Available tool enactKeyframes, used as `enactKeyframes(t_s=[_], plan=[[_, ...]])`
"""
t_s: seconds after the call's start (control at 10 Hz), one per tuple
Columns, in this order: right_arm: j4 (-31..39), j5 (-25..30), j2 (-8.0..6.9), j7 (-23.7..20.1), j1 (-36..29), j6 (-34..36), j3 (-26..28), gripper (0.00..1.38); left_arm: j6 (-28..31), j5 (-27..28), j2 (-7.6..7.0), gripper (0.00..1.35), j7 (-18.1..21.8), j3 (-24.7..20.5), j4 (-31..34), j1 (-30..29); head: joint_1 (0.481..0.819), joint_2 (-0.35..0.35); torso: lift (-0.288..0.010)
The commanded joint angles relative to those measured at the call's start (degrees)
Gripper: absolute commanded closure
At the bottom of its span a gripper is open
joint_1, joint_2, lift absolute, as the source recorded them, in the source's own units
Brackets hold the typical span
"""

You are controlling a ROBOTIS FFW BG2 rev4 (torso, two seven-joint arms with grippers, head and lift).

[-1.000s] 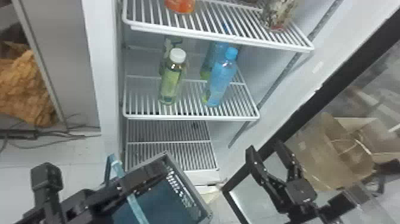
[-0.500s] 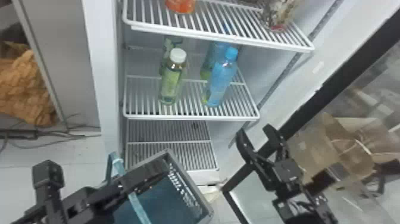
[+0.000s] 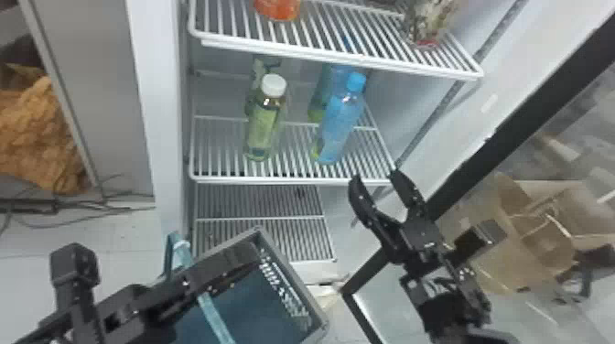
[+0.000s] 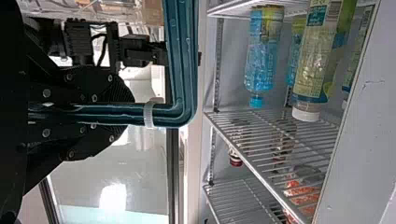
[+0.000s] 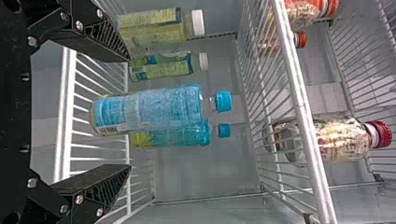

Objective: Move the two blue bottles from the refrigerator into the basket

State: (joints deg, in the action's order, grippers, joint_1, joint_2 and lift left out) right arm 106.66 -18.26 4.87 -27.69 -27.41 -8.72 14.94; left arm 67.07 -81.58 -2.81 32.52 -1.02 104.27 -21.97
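Observation:
On the middle shelf stands the front blue bottle, with the second blue bottle just behind it. My right gripper is open below and right of them, at the shelf's front edge. In the right wrist view my right gripper has its fingers apart, with the front blue bottle between and beyond them, untouched. My left gripper is at the rim of the basket, low at the left. In the left wrist view my left gripper is shut on the teal basket handle.
Green bottles with white caps stand left of the blue ones. The upper shelf hangs above, holding an orange-red item and another bottle. The fridge's right wall and black door frame run beside my right arm.
My right gripper has moved up and to the left, closer to the shelf, its fingers staying apart. The left arm, basket and bottles have hardly moved.

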Motion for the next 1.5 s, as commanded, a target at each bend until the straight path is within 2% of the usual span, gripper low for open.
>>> enactKeyframes(t_s=[0.0, 0.2, 0.7, 1.0, 1.4], plan=[[-2.7, 0.2, 0.41, 0.4, 3.1, 0.0, -1.1, 0.26, 0.0, 0.0, 0.00, 1.20, 0.0, 0.1, 0.0, 0.0, 0.695, -0.350, -0.216], [-6.3, 0.2, 1.20, 0.9, 7.2, 1.5, -3.6, 0.26, 0.0, 0.0, 0.00, 1.20, 0.0, 0.1, 0.0, 0.2, 0.695, -0.350, -0.216], [-10.3, 1.9, 1.72, 3.6, 14.2, 3.5, -6.9, 0.26, 0.0, -0.2, -0.18, 1.20, 0.0, 0.2, 0.0, 0.3, 0.695, -0.350, -0.216], [-10.1, 3.4, 1.90, 6.3, 15.9, 4.6, -8.2, 0.26, 0.0, -0.3, -0.35, 1.20, 0.0, 0.2, 0.0, 0.3, 0.695, -0.350, -0.216], [-12.5, 5.0, 1.90, 7.9, 18.6, 5.9, -8.1, 0.26, 0.0, -0.3, -0.44, 1.20, 0.0, 0.4, 0.0, 0.3, 0.695, -0.350, -0.216]])
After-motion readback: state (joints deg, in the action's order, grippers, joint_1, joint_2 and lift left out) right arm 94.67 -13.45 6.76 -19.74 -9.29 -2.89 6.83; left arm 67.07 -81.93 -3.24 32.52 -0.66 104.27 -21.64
